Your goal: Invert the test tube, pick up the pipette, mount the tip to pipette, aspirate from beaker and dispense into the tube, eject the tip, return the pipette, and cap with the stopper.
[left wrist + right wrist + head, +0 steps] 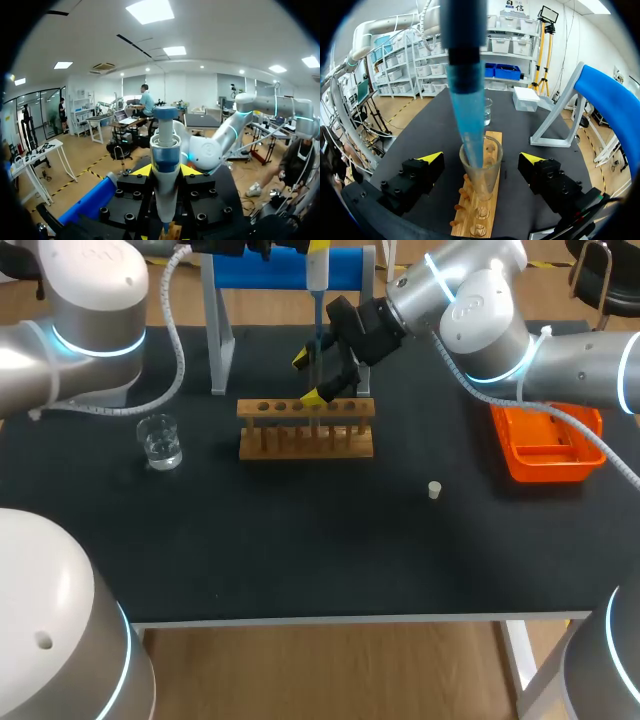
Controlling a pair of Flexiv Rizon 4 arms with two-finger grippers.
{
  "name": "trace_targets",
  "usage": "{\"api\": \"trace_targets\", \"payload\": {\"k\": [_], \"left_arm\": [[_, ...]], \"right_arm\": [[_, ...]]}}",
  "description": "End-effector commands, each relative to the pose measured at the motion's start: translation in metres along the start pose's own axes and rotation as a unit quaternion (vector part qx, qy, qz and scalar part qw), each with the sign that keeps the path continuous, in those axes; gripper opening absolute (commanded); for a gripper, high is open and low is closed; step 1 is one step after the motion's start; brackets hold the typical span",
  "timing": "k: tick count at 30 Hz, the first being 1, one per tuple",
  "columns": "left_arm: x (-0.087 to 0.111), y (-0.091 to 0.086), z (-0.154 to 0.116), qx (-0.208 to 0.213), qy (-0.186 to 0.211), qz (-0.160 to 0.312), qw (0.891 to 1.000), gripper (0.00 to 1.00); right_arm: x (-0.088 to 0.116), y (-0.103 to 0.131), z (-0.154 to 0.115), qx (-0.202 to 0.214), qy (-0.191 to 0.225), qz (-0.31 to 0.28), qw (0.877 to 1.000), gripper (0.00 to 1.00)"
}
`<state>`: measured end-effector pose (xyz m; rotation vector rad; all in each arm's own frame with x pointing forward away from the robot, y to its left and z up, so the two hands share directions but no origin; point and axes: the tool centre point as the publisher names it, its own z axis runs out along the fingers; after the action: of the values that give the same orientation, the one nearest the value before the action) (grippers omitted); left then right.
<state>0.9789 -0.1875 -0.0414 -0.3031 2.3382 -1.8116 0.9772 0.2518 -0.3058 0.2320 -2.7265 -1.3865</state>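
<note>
Two grippers meet over the wooden rack (305, 440). Which step is in hand? (student)

Dispensing, by my reading. The left gripper (166, 171) has its fingers clamped on the pipette (165, 150), held upright above the rack. The blue tip (470, 115) dips into the mouth of the test tube (481, 175), which stands mouth-up in a rack hole. The right gripper (482, 159) brackets that tube, fingers apart and clear of the glass on both sides. (tutor)

What does the next move call for? (student)

Probably emptying the tip, then a straight lift clear of the tube before ejecting. Whether liquid is in the tube cannot be told. The stopper (434, 490) lies on the table (300, 560), nearer the camera than the rack and to its right, well apart. The beaker (160, 440) stands to the rack's left. (tutor)
</note>
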Motion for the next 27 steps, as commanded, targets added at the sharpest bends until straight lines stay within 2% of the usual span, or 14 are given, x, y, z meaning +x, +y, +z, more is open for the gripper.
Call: {"api": "trace_targets", "payload": {"k": [1, 27], "left_arm": [[-0.001, 0.002, 0.001, 0.001, -0.001, -0.001, 1.0, 0.0], [0.0, 0.012, 0.002, 0.004, -0.011, -0.002, 1.0, 0.0]], "right_arm": [[0.001, 0.0, -0.001, 0.001, 0.0, 0.0, 1.0, 1.0], [0.001, 0.0, -0.001, 0.001, 0.0, 0.0, 1.0, 1.0]]}}
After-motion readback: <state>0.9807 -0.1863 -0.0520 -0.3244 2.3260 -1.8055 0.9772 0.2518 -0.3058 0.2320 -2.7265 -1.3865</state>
